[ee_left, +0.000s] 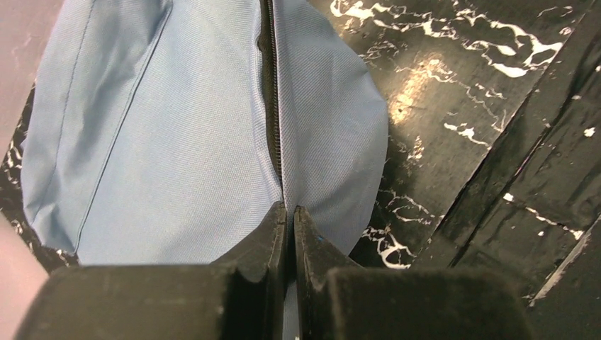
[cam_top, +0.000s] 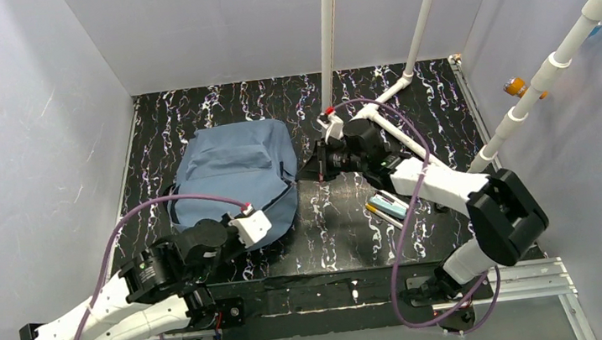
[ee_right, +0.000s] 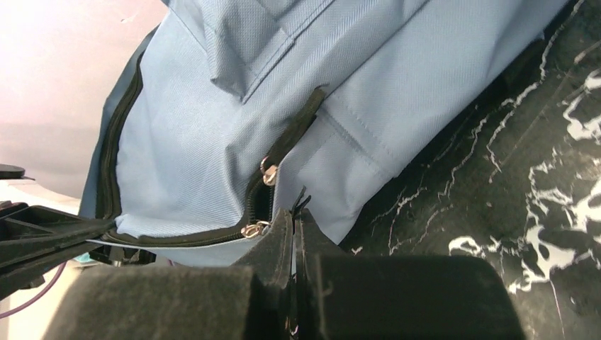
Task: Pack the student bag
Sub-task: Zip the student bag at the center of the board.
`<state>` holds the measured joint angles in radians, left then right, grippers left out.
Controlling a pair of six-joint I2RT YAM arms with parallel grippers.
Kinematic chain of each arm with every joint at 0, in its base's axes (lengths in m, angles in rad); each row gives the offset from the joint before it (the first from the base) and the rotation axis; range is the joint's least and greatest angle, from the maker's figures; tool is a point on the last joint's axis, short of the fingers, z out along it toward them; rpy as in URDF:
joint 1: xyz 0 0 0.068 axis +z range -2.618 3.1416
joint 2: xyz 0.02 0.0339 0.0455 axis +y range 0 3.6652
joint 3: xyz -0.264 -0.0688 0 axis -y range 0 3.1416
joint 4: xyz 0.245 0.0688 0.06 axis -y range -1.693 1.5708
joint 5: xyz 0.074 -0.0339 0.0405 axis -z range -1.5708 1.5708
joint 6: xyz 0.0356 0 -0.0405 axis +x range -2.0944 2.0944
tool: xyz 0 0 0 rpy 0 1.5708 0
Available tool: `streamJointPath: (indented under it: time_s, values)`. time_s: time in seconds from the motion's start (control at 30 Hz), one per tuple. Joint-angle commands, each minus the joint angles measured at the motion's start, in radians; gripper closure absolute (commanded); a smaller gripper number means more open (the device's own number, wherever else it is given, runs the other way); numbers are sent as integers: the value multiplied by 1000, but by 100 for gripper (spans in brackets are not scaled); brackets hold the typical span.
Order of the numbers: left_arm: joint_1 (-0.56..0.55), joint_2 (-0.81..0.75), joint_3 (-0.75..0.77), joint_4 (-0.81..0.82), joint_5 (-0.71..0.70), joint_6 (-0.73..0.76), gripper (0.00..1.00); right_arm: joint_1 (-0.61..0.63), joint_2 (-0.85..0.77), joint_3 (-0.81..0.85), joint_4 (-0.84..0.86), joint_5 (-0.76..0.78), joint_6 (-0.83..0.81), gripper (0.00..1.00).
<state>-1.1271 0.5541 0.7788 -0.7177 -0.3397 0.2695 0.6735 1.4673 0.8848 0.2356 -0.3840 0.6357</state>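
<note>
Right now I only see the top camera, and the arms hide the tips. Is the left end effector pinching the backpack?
Observer: Yes, the left end effector is shut on the backpack fabric, right on its zipper line.
Operator: And the right one?
Observer: The right end effector is shut too, with a thin black tab pinched in it.
Operator: Any zipper pulls nearby?
Observer: Two silver zipper sliders sit right beside its tip.
</note>
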Motion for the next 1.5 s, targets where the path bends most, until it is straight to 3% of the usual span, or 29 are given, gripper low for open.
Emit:
streamJointPath:
  time_s: [0.0,0.17,0.37,0.47,0.5,0.63,0.67,0.77,1.03,1.13,1.23,1.37,1.47]
  values:
    - [1,-108,30,-222,-93,30,100,-113,81,85,57,292,-164,99]
    - [1,-75,19,-197,43,28,100,-85,98,123,20,289,-227,99]
    - [1,-128,11,-200,-32,74,100,-58,97,88,22,425,-307,99]
    - [1,-137,29,-236,-72,70,100,-47,54,88,-9,323,-272,99]
    - [1,-131,37,-242,-60,55,88,-29,31,86,-18,294,-246,99]
    - [1,-62,23,-125,8,-31,21,104,-38,79,-69,269,-210,99]
    - [1,-36,16,-74,12,-47,12,124,-49,67,-65,259,-191,99]
    - [1,60,-6,112,42,-59,9,150,-89,4,-10,243,-115,99]
    - [1,460,84,422,133,-184,31,153,-184,-36,-24,240,-54,99]
    - [1,536,85,482,108,-200,46,153,-197,-54,-19,247,-29,99]
    - [1,562,57,498,59,-207,60,153,-199,-55,-16,247,-23,99]
    - [0,536,12,434,-22,-208,98,153,-185,-46,-7,277,-21,99]
    - [1,474,-23,382,-1,-211,100,142,-169,-33,-29,376,-4,99]
